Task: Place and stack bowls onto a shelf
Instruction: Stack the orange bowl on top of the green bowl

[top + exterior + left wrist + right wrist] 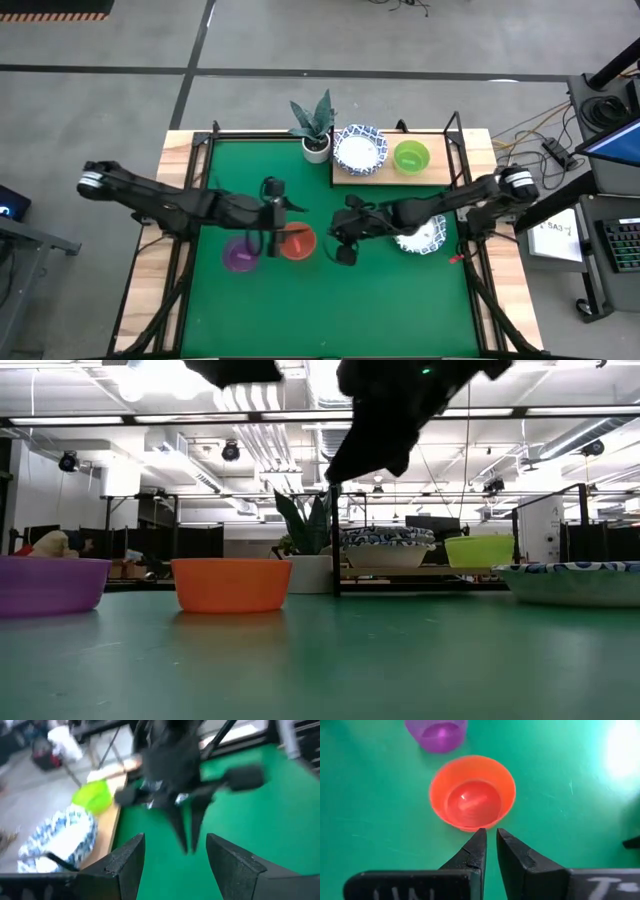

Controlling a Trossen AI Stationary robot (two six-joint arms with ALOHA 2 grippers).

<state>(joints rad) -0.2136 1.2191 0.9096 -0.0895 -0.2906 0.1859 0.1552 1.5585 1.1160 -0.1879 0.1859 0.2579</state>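
Observation:
The red bowl (296,241) and the purple bowl (241,254) stand upright on the green mat, left of its middle. On the shelf (382,176) at the far right stand a white blue-patterned bowl (358,148) and the green bowl (411,156). Another patterned bowl (422,238) rests on the mat under my right arm. My right gripper (490,834) is shut and hangs above the mat just right of the red bowl (472,791), touching nothing. My left gripper (175,851) is open and empty, raised over the mat above the two plastic bowls.
A small white pot with a spiky plant (315,135) stands at the mat's far edge, left of the shelf. Black frame posts (455,150) rise beside the shelf. The near half of the mat (330,310) is bare.

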